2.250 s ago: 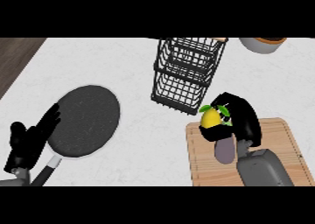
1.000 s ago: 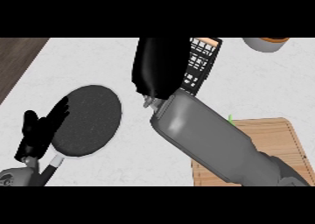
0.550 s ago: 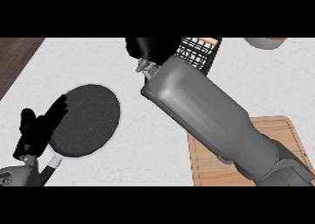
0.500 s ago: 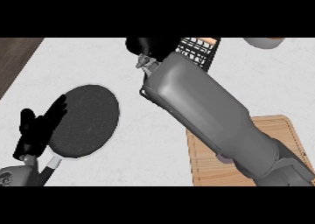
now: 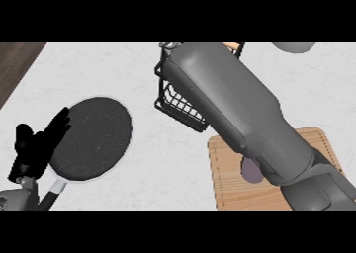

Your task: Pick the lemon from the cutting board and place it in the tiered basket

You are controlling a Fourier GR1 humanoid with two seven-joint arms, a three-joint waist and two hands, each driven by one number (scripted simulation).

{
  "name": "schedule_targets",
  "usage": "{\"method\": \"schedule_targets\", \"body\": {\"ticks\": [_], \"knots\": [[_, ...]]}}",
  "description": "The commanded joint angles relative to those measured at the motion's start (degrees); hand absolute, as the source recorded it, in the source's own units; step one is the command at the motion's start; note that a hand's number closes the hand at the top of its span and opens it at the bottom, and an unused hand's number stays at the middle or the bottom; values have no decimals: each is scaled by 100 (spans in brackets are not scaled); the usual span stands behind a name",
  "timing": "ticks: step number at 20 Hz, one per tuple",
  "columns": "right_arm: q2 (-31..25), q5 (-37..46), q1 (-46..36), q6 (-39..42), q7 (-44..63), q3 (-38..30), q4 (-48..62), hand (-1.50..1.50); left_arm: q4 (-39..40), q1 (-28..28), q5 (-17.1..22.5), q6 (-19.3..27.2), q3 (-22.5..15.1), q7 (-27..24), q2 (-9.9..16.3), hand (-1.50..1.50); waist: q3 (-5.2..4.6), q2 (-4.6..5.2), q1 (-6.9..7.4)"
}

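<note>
1. The left hand (image 5: 36,146), black, stands with fingers straight and holding nothing, just left of the frying pan (image 5: 90,138).
2. The right hand is out of view; its grey forearm (image 5: 236,108) crosses the black wire tiered basket (image 5: 177,101).
3. The basket's contents are hidden; the lemon cannot be seen.
4. Right of the pan lies the wooden cutting board (image 5: 232,192) on the pale speckled tabletop (image 5: 101,69).

A dark round frying pan (image 5: 90,139) lay on the pale speckled tabletop (image 5: 137,74) at the left, its black handle (image 5: 55,188) pointing toward the lower edge. A grey rounded vessel (image 5: 296,47) sat partly cut off at the top right. A dark wood strip (image 5: 9,74) ran along the tabletop's upper left corner.
</note>
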Motion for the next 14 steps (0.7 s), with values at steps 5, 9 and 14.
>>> {"method": "schedule_targets", "body": {"ticks": [5, 9, 14], "knots": [[-9, 682, -976, 1546, -22, 457, 1960, 150, 191, 79, -25, 124, 82, -182, -93, 0, -15, -29, -261], [-116, 617, -1276, 1944, -747, 382, 2570, 150, -7, 373, 87, -55, 248, -192, 152, 0, 0, -46, -279], [-111, 617, -1833, 2073, -1187, 220, 3040, 150, -109, 290, -44, 220, 40, 0, -207, 0, 5, -39, -359]]}}
